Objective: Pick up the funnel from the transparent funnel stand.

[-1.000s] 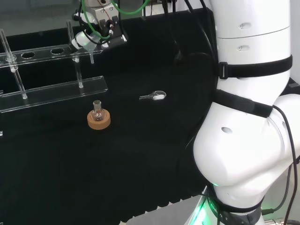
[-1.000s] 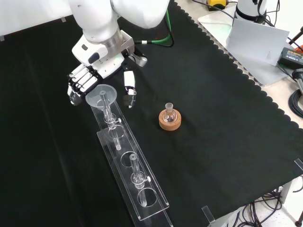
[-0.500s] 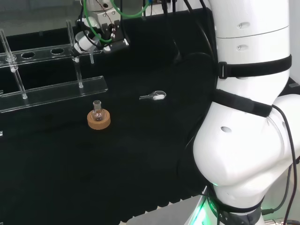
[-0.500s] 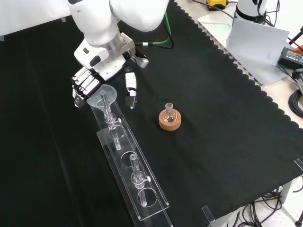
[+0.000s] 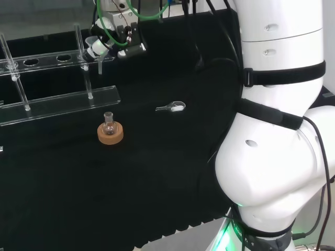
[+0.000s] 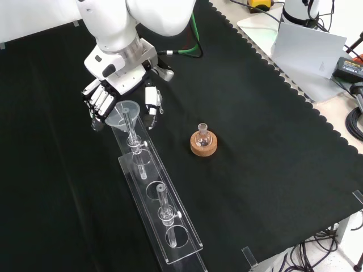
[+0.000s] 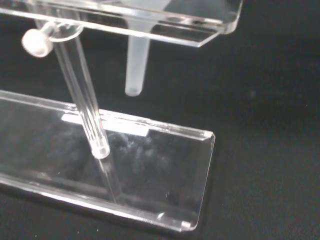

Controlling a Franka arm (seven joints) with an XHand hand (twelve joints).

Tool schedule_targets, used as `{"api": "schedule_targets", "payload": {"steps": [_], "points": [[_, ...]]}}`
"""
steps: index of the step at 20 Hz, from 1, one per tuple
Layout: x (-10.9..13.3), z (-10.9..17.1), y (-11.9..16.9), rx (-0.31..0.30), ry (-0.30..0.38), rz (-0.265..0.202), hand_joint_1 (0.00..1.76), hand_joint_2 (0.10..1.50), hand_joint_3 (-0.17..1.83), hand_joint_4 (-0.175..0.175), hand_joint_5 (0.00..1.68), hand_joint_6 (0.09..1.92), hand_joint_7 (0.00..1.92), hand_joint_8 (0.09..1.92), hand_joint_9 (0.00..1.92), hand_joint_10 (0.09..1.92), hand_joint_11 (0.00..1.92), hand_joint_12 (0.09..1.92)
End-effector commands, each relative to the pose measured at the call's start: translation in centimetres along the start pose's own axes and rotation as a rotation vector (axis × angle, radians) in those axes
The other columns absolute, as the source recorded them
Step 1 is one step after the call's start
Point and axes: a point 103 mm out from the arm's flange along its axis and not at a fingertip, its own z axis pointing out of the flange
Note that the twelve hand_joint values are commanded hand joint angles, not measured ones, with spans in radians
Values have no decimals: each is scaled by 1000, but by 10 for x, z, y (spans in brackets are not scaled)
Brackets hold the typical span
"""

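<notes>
The clear funnel [image 6: 126, 109] sits in the end hole of the transparent funnel stand [image 6: 160, 211]. Its stem [image 7: 136, 64] hangs down through the upper shelf [image 7: 165, 24], above the base plate [image 7: 150, 165]. My hand [image 6: 116, 85] comes in from the top of the front view. Its curled fingers [image 6: 100, 105] lie against the cone's left side and the thumb [image 6: 151, 106] is close on the right. In the head view the hand [image 5: 119, 37] wraps the funnel [image 5: 96, 47] at the right end of the stand [image 5: 57, 103].
A small round flask stands on a cork ring [image 6: 203, 146] to the right of the stand; in the head view it [image 5: 110, 132] is in front of the stand. A small scoop [image 5: 171, 107] lies on the cloth. Two clear posts [image 6: 163, 205] rise from the stand's base.
The hand has closed in on the funnel, with the thumb drawn nearer the cone. The stand has shifted slightly to the right in the front view.
</notes>
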Motion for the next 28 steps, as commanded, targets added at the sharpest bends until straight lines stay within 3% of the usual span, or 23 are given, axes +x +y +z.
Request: {"api": "schedule_targets", "payload": {"steps": [1,6,11,16,20,23,28], "points": [[-5,1,3,-29,25,3,610,729,63,12,574,87,663,489,557,615,0,1511],[-9,0,4,-56,43,3,656,716,112,12,663,87,766,473,660,555,0,1551],[-8,-7,1,-184,64,8,792,626,304,25,813,122,963,472,866,459,78,1552],[-8,-14,-3,-283,51,5,911,537,528,91,979,446,1148,453,1063,352,215,1496],[-7,-26,-6,-349,28,-9,964,508,608,148,1073,523,1235,470,1161,335,306,1450],[-9,-38,-9,-345,-6,-37,987,489,656,172,1126,520,1292,461,1212,320,359,1415],[-15,-63,-13,-295,-48,-81,997,475,694,175,1160,508,1345,427,1242,307,392,1396]]}}
